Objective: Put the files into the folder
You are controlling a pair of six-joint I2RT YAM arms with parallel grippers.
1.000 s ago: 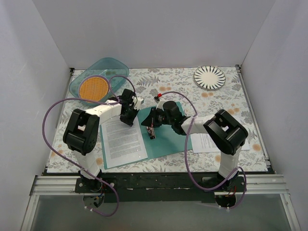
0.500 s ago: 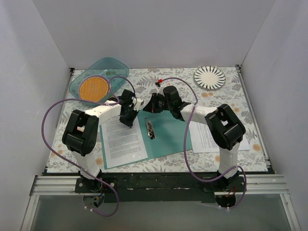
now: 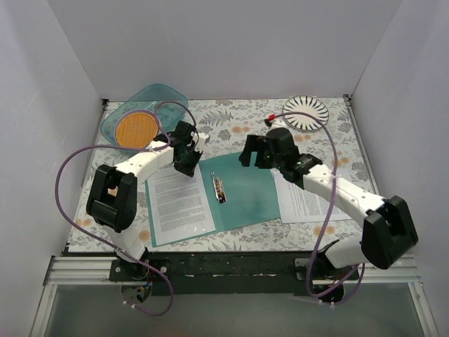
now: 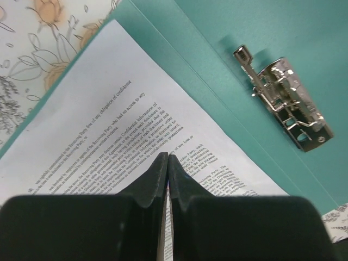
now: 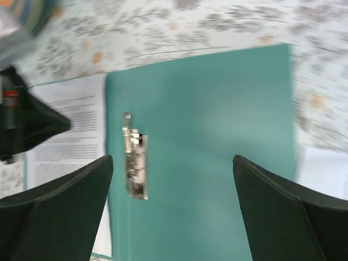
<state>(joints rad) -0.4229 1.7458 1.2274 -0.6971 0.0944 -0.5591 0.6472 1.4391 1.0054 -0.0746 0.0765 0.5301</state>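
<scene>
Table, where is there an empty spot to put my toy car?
Free: the floral tablecloth between the see-through teal bowl and the striped round plate, and the open teal folder's right half, past its metal clip. Crowded: the folder's left half, where the printed white sheet lies under the left end effector.

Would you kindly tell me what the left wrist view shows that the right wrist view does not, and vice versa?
Only the left wrist view shows the left tool shut, tips together, and legible text on the printed sheet. Only the right wrist view shows the right tool open, the right edge of the teal folder and a second white sheet beyond it. Both show the open folder, its metal clip, the printed sheet on its left leaf and the floral tablecloth.
</scene>
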